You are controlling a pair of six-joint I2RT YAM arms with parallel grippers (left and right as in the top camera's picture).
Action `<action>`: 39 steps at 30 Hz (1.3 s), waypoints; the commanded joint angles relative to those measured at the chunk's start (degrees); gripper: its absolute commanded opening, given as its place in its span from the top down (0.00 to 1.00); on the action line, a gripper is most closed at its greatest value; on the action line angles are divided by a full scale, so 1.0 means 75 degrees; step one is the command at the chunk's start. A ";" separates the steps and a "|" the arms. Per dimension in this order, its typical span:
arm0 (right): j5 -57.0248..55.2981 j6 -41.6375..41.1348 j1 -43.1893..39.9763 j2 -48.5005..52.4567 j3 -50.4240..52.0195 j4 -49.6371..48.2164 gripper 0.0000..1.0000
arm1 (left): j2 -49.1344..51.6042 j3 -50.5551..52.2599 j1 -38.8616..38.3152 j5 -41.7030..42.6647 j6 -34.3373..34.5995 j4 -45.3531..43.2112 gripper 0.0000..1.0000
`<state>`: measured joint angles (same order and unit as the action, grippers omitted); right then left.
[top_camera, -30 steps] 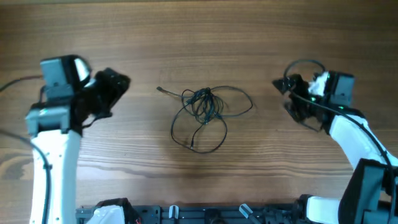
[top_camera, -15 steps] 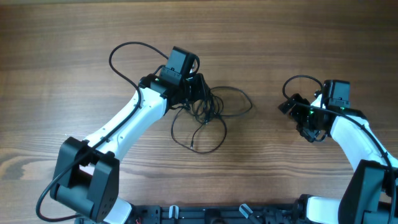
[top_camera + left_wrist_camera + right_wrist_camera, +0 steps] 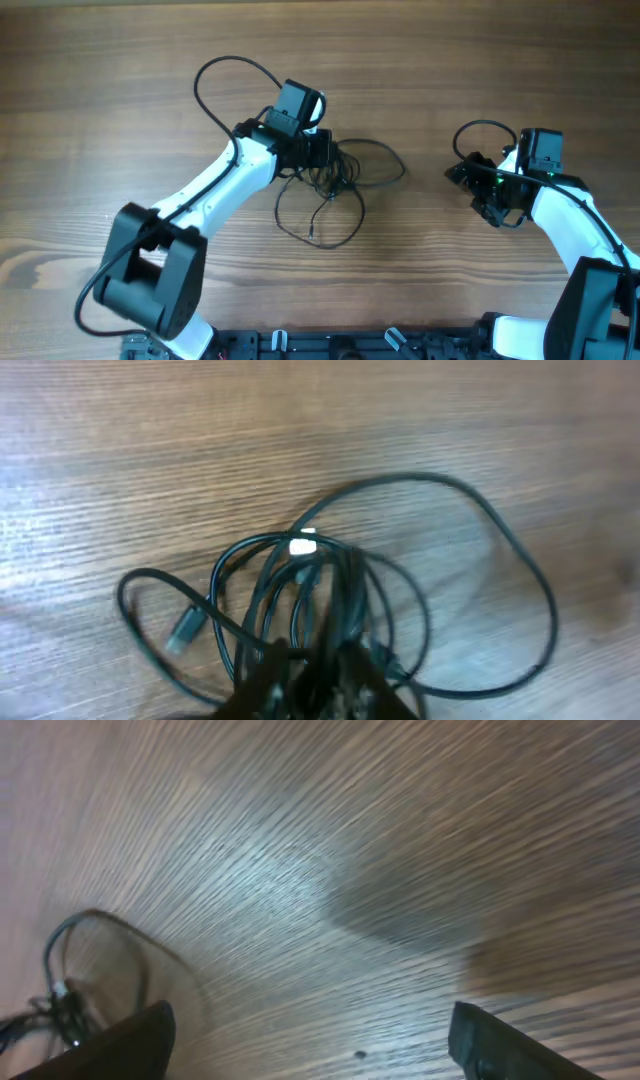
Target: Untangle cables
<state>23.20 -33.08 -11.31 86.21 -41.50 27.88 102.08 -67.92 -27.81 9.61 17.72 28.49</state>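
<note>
From overhead, the cable tangle [image 3: 335, 185] lies mid-tabletop [image 3: 120, 60], with thin dark loops spreading out from a tight knot. The left fingers [image 3: 320, 152] sit at the knot's upper-left edge. The right fingers [image 3: 466, 172] hang well to the right of the tangle, touching none of it.

In the left wrist view, the left fingers [image 3: 300, 685] are a dark blur among the strands. I cannot tell whether they have pinched one. A connector [image 3: 185, 628] lies free to the left of the knot, and a pale plug [image 3: 303, 545] sits at its top.

In the right wrist view, the right fingers [image 3: 120, 1045] are spread wide with nothing between them, and the tangle's edge shows at the far left.

The cable looks light, limp and thin, so tugging one strand would likely drag the whole bundle. A free connector end or an outer loop seems the best place to hold, with the other arm pinning the knot.
</note>
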 commanded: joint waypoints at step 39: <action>0.0178 -0.6531 0.4610 0.0664 -0.0012 -0.5147 0.31 | -0.1460 -0.0047 0.1294 0.0516 0.0000 0.0697 0.58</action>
<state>27.53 -79.35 20.10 87.13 -41.41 -6.92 91.57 -67.90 -19.62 13.17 13.41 33.52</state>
